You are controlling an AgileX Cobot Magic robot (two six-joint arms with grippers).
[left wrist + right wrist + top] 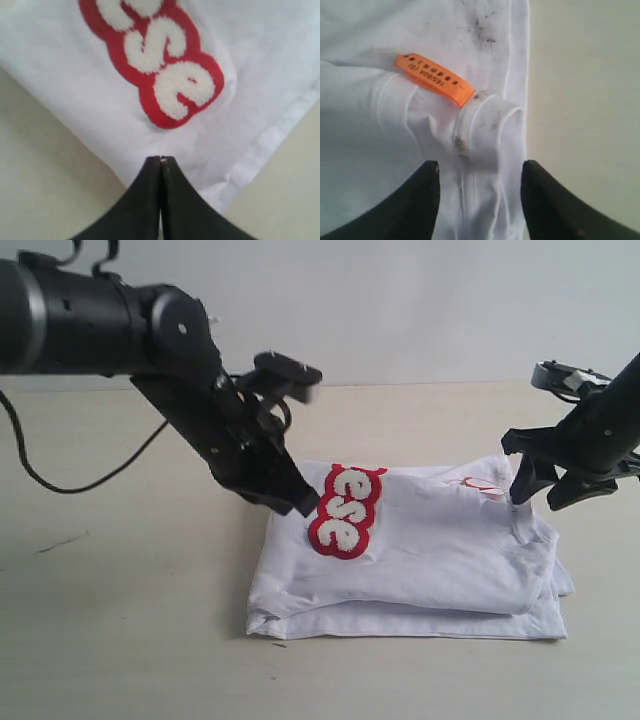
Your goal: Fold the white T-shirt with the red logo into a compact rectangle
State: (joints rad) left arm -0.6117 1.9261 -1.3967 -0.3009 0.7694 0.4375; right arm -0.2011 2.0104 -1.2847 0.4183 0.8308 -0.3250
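Folded white T-shirt point(430, 550) on table point(120, 640). Left gripper point(161, 159), jaws pressed together, no cloth seen between, tips just short of the red logo point(160, 65); right gripper point(480, 167), spread, straddles the collar beside the orange tag point(432, 79). Risk: pinching several layers could drag the stack open.

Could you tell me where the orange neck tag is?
The tag lies on the folded white T-shirt's right end in the exterior view, beside the right end effector.
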